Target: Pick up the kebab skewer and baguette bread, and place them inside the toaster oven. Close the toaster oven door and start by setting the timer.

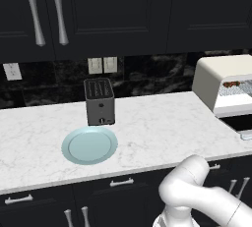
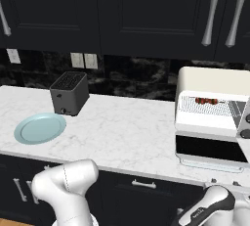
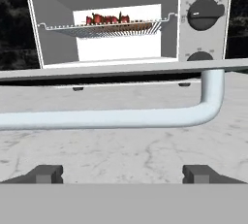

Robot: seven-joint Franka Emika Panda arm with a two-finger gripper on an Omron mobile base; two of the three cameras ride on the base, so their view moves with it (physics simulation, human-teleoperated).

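Fingers [image 3: 124, 173] wide apart, empty, below door handle [image 3: 121, 117]

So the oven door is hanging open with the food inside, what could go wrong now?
1. The gripper is open just below the door's bar handle and not touching it; lifting off-centre, the fingers could slip off the round bar.
2. The kebab skewer and baguette bread lie on the wire rack; a hard swing of the toaster oven door might jolt them.
3. The timer knob sits close beside the door frame, so reaching it may bump the toaster oven.
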